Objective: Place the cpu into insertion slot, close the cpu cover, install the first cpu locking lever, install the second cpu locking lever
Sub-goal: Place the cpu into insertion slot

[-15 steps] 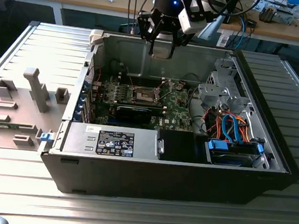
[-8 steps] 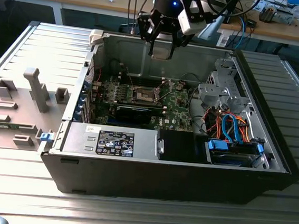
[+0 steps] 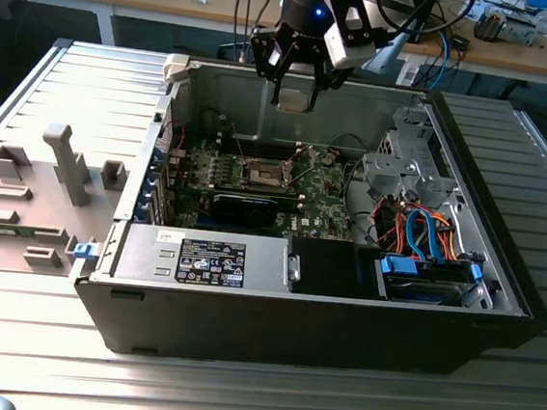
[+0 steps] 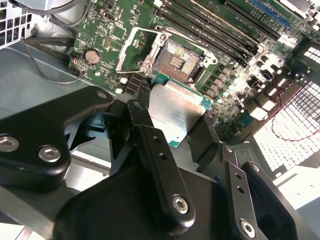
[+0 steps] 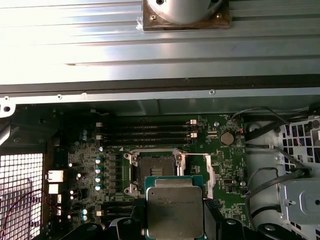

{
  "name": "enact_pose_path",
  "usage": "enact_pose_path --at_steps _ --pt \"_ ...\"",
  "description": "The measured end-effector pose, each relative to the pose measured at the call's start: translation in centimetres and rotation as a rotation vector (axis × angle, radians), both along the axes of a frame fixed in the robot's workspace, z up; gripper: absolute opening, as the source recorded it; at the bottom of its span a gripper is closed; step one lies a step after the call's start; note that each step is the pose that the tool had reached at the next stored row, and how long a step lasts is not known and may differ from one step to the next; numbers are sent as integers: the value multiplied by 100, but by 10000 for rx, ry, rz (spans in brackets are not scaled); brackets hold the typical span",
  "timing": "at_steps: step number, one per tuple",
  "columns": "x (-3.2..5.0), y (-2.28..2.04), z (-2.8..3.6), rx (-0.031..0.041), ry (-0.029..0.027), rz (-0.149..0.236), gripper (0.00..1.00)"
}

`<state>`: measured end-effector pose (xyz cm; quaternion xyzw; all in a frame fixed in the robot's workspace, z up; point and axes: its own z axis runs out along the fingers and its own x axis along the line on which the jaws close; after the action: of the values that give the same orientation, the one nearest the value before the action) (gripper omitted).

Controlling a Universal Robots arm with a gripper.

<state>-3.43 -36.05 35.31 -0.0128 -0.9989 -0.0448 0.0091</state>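
Gripper (image 4: 175, 122): closed on cpu (image 4: 177, 107), gripping opp. edges; hangs over open pc case (image 3: 290, 333).
Cpu: in the air above board (image 4: 100, 30), apart from slot (image 4: 177, 60).
Cover (image 4: 142, 65): tipped open beside slot.
Handling (est.): light, stiff, thin; underside prob. fragile, so edge grip only.

In the first wrist view the cpu (image 5: 175, 207) hides from you the nearest edge of the insertion slot (image 5: 152, 167). In the second wrist view, fingers (image 4: 150, 145) cover the cpu's flanks.
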Motion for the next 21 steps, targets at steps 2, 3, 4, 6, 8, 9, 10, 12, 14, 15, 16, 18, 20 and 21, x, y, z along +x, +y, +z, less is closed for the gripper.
enact_pose_path --at_steps 2,3,4,6,8,9,10,12,14,15,16,18,20,21 --pt "0 0 -5 0 0 0 55" --pt "-1 0 -11 0 0 0 55" --pt "-1 0 -17 0 0 0 55" --pt "-2 0 -28 -2 0 0 55" --pt "-2 0 -38 -3 0 1 55" --pt "-2 0 -44 -6 1 0 55" --pt "-2 0 -49 -25 1 2 55" --pt "-2 0 -54 -57 1 35 55" --pt "-2 0 -56 -69 0 87 55" --pt "-2 0 -57 -74 0 113 55" --pt "-3 0 -58 -78 0 148 55" --pt "-5 0 -60 -78 0 149 55" --pt "-8 0 -65 -77 0 150 55" --pt "-8 0 -66 -77 0 149 55"
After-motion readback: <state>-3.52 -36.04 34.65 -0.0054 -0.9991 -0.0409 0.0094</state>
